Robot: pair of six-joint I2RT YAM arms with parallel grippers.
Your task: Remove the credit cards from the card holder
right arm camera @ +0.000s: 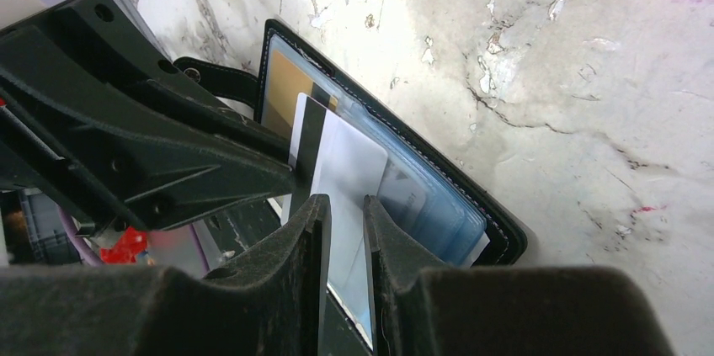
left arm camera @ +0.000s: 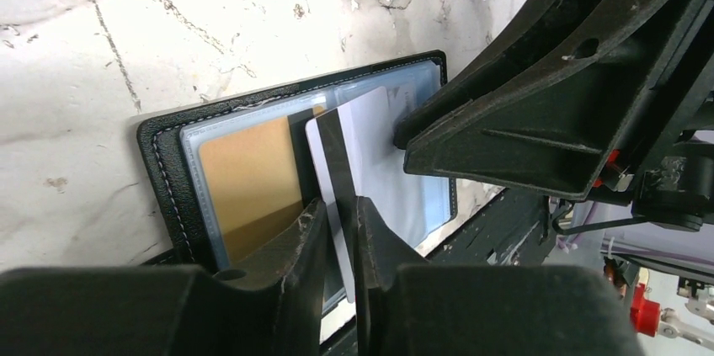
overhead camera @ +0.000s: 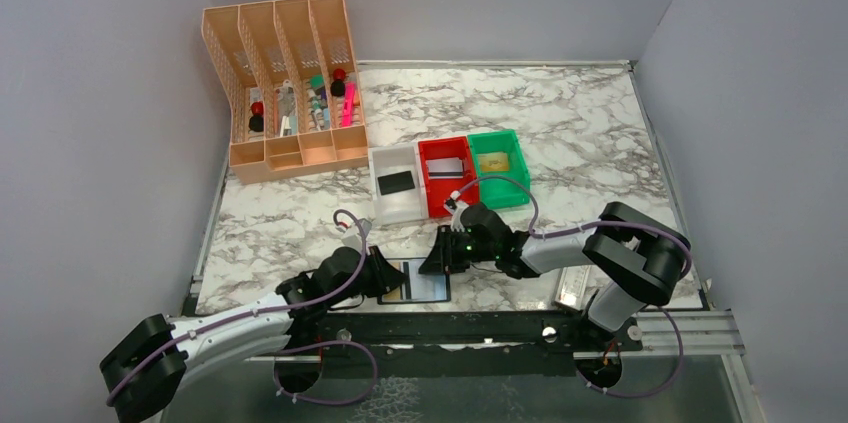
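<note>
The card holder (overhead camera: pixel 432 289) lies open near the table's front edge, black-edged (left arm camera: pixel 160 171) (right arm camera: pixel 505 238) with blue-grey see-through pockets. A gold card (left arm camera: pixel 248 179) (right arm camera: pixel 285 87) sits in one pocket. A white card with a black stripe (left arm camera: pixel 364 137) (right arm camera: pixel 349 162) sticks partly out of the holder. My left gripper (overhead camera: pixel 392 278) (left arm camera: pixel 341 204) straddles that card's striped edge, jaws a narrow gap apart. My right gripper (overhead camera: pixel 437 261) (right arm camera: pixel 345 200) comes from the other side, also narrowly open, with the white card showing in the gap. Its tips (left arm camera: pixel 402 141) are partway along the card.
Behind the holder stand a white bin (overhead camera: pixel 382 205) holding a black card, a red bin (overhead camera: pixel 432 193) holding a card, and a green bin (overhead camera: pixel 520 178) holding a gold card. An orange organiser (overhead camera: pixel 290 83) stands back left. A whitish case (overhead camera: pixel 572 286) lies front right.
</note>
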